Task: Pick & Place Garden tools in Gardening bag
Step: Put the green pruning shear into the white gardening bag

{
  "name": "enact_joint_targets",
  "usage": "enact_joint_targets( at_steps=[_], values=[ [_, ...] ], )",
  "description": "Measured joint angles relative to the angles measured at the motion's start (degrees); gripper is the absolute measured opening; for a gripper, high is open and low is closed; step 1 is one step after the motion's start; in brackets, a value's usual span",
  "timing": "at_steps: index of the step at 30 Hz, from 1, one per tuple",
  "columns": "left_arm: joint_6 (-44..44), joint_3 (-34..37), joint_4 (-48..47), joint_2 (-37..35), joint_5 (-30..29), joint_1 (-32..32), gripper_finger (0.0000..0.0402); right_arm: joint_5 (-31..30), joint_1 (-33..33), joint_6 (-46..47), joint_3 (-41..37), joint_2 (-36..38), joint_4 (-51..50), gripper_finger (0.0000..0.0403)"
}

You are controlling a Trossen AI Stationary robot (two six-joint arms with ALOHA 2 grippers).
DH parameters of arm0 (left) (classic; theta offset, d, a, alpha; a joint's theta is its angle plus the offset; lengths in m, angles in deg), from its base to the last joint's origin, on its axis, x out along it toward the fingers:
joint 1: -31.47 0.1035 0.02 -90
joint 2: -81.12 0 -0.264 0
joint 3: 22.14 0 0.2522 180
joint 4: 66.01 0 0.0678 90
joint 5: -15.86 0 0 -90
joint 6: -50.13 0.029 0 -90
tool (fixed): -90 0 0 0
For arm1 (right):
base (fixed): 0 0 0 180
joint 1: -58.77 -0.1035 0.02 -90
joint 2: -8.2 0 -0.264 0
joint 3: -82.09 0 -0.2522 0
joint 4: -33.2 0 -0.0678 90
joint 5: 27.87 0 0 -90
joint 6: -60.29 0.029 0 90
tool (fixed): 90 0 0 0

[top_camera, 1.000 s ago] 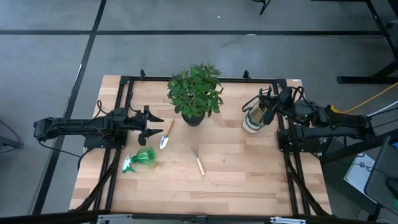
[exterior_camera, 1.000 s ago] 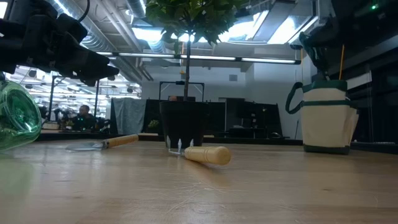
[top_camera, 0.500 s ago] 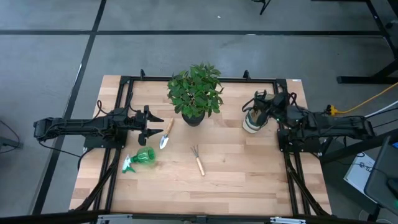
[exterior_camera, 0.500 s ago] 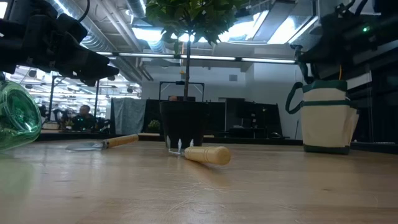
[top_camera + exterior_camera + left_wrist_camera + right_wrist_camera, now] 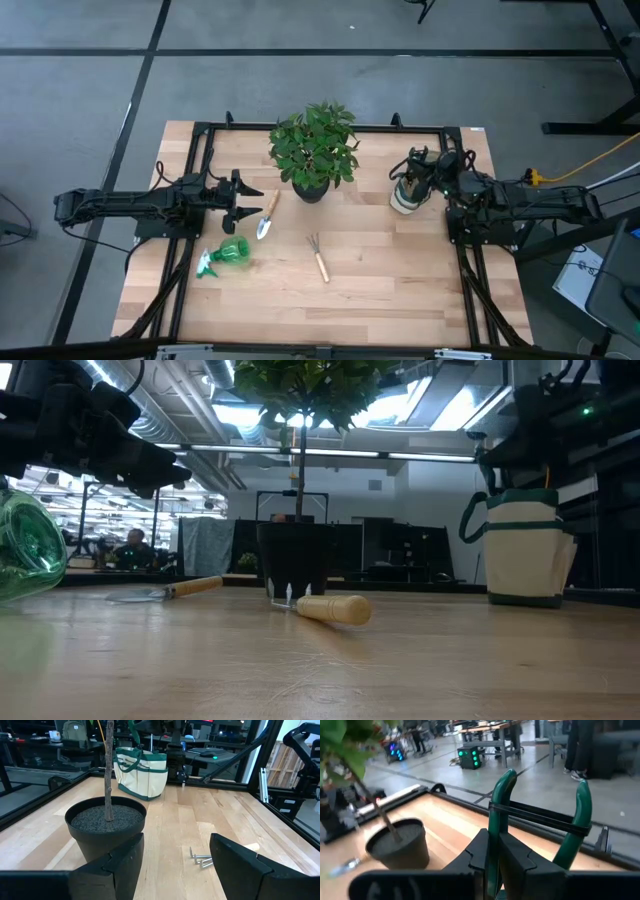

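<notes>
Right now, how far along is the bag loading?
Nothing visibly in the gardening bag yet. In hand: right gripper shut on the pruning shears, over the bag. Remaining: trowel, hand rake and spray bottle lie on the table; left gripper hovers open by the trowel.

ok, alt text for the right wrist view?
The right gripper is shut on one green handle of the pruning shears, the other handle standing free beside it. Beyond on the wooden table is the black plant pot.

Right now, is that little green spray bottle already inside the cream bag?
No, the spray bottle lies on the table near the left arm, far from the bag on the right side.
</notes>
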Motion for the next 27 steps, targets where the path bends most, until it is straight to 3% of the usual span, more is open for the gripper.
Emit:
enact_joint_targets(
  at_steps=[6, 27],
  values=[
    [0.0, 0.0, 0.0, 0.0, 0.0, 0.0, 0.0224, -3.4, 0.0, 7.6, 0.0, 0.0, -0.3, 0.0035],
    [0.0, 0.0, 0.0, 0.0, 0.0, 0.0, 0.0224, -2.5, 0.0, 8.0, 0.0, 0.0, -5.9, 0.0039]
  ],
)
